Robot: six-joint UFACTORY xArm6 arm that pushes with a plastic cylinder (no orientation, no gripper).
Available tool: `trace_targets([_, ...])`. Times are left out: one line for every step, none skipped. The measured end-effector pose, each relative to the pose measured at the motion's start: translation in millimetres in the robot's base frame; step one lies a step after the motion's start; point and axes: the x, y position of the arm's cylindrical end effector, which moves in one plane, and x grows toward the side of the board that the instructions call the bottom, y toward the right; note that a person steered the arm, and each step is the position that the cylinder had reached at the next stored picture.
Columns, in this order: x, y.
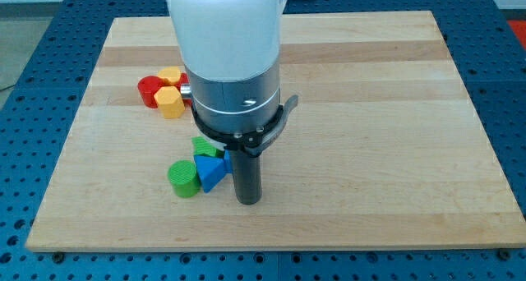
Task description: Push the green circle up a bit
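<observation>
Camera view shows our wooden board (370, 108) resting on a blue perforated table (501, 84), and nearest the view's bottom stands the green circle (184, 178), touching a blue triangular block (210, 172) at its 3 o'clock. My tip (248, 200) sits just beside that blue block, at its 4 o'clock; we carry a bare rod, with no fingers to spread or close. Farther up, a second green block (204, 145) peeks from behind our arm, and at 11 o'clock lie a red cylinder (149, 91) and two yellow blocks (170, 102).

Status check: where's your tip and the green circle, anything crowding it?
My tip right of the cluster. Green circle at cluster's left, untouched. Blue triangle between tip and circle.
</observation>
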Motion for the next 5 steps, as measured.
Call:
trace_targets([0.0, 0.0])
trace_targets([15.8, -5.2])
trace_targets([27.7, -56.3])
trace_targets([24.8, -98.7])
trace_targets([9.5, -103.2])
